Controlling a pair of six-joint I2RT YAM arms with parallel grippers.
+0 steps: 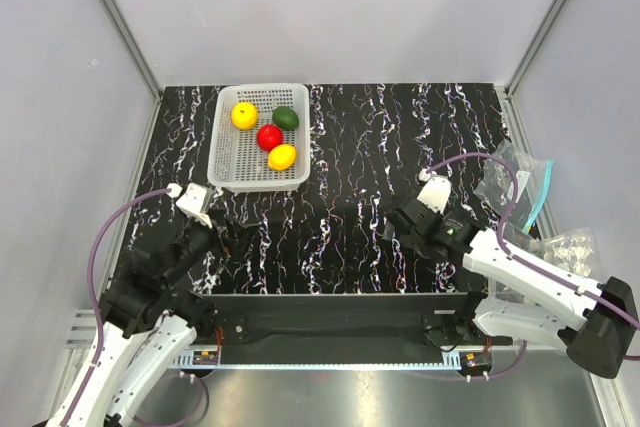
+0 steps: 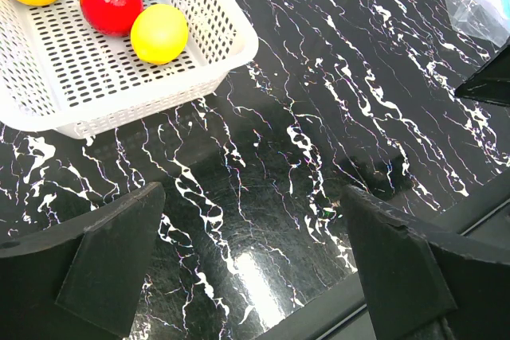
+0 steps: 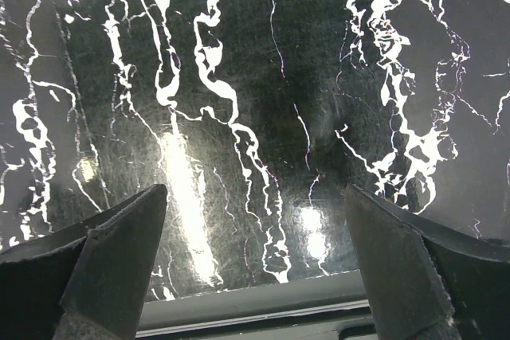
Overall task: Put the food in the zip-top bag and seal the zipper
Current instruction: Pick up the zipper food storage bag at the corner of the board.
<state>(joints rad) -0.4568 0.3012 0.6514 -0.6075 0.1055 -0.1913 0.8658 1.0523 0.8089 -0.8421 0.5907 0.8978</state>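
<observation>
Glossy black marble-veined table (image 1: pixel 380 147); perforated white plastic basket (image 1: pixel 232 162) holding four smooth round fruits (image 1: pixel 269 136); left claw (image 2: pixel 255 260) and right claw (image 3: pixel 255 260) released, empty.

Fruits (image 1: pixel 269 136) yellow, red, green — basket (image 1: pixel 228 162) white — table (image 1: pixel 400 137) black, white veins.

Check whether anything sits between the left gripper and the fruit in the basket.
Only the near wall of the white basket: the four fruits lie inside, behind it. Nothing else shows on the table between it and the open left gripper, and the basket is open on top.
</observation>
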